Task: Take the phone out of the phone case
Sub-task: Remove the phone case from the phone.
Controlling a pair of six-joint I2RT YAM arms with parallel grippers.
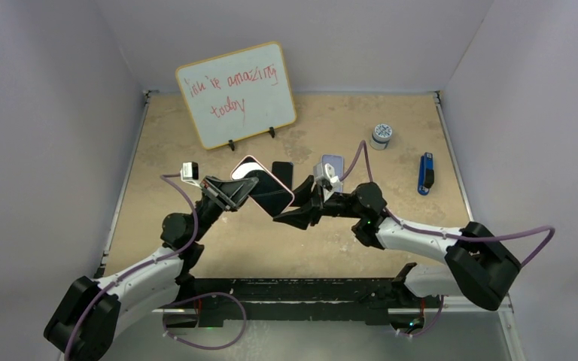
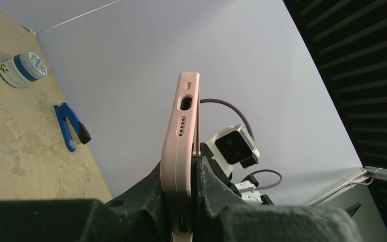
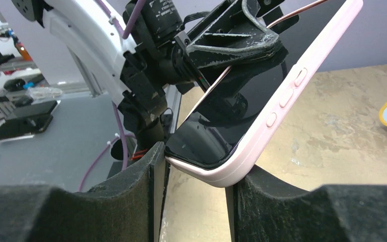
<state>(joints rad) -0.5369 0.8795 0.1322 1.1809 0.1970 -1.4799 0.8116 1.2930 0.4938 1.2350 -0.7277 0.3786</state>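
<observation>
The phone in its pink case [image 1: 263,188] is held in the air over the middle of the table, tilted. My left gripper [image 1: 229,192] is shut on it, one finger on the screen and one on the case back; the left wrist view shows the case's port edge [image 2: 184,126] standing up out of the left gripper [image 2: 181,169]. My right gripper [image 1: 290,214] meets the phone's lower corner. In the right wrist view the case corner [image 3: 247,156] is wedged between the fingertips of the right gripper [image 3: 196,161], touching both. The black screen [image 3: 232,111] sits inside the case.
A whiteboard [image 1: 237,94] stands at the back. A bare black phone [image 1: 283,173] and a lavender case [image 1: 332,164] lie behind the held phone. A white and blue tub [image 1: 381,135] and a blue tool [image 1: 425,173] lie at the right.
</observation>
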